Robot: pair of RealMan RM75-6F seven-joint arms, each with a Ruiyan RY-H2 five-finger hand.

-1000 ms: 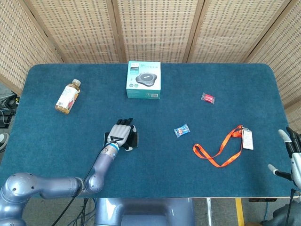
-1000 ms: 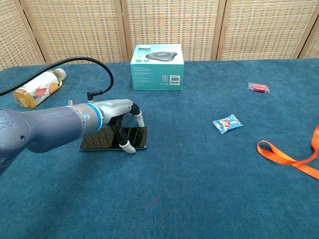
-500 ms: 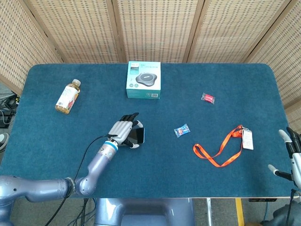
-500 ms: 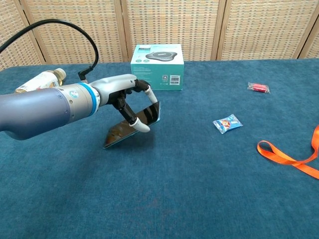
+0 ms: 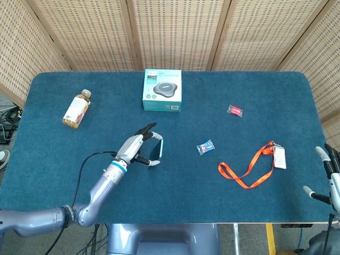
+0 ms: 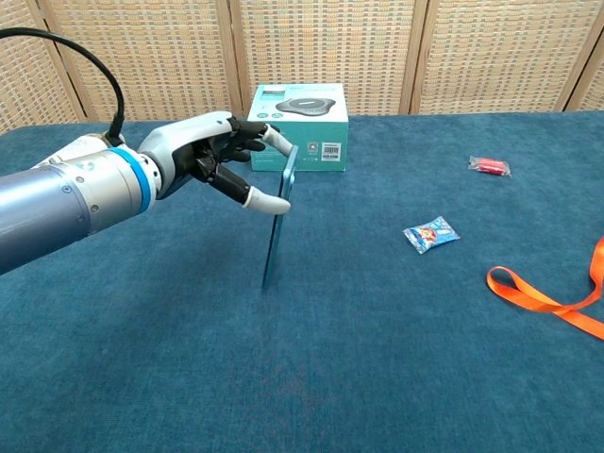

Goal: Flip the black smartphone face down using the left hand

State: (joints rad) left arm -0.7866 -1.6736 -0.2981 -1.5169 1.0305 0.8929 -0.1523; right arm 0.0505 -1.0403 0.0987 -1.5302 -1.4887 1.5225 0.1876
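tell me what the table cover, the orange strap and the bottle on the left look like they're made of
Dark blue table cover: probably felt or short-pile carpet, matte and fuzzy. Flat orange lanyard strap: likely woven fabric, lying limp in loops. Small amber drink bottle: seemingly clear plastic, with a printed label.

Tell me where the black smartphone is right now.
The smartphone stands nearly upright on its lower edge on the left-centre of the table, pinched near its top by the left hand, in front of the teal box.

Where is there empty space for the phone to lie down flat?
Bare cloth lies between the upright smartphone and the blue candy, and all along the near table edge. Left is taken by the left robot hand; behind stands the teal box.
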